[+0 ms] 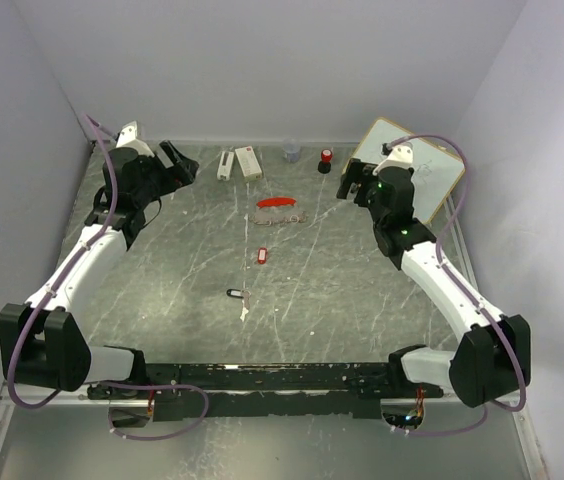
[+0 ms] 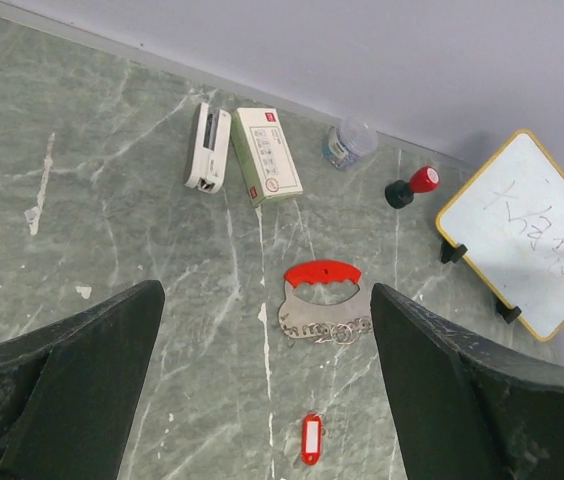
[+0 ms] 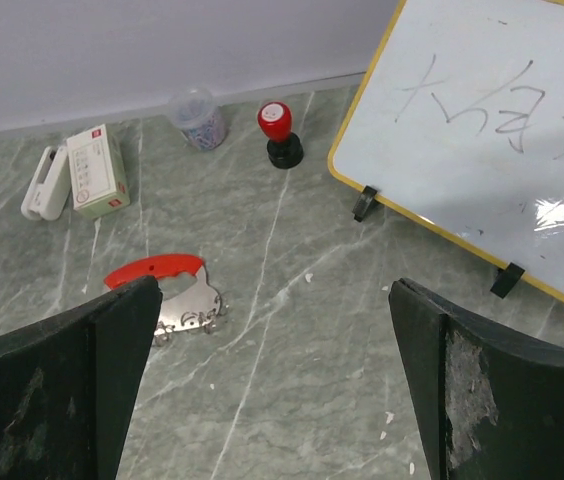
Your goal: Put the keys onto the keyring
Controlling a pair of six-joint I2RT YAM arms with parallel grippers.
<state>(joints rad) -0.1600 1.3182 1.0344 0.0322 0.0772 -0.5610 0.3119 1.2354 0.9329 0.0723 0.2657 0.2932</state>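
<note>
Both arms reached forward, wrists raised, toward upper corners of frame. Left gripper (image 1: 179, 162) gaped wide, empty; right gripper (image 1: 350, 185) same. Keyring (image 1: 280, 208) lay upper centre; red key (image 1: 260, 256), black key (image 1: 234, 293) below it, apart.

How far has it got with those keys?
Nothing done yet: the red key and black key lie loose on the table, apart from the keyring. Nothing in hand: left gripper and right gripper are open, empty. To do: threading both keys.
</note>
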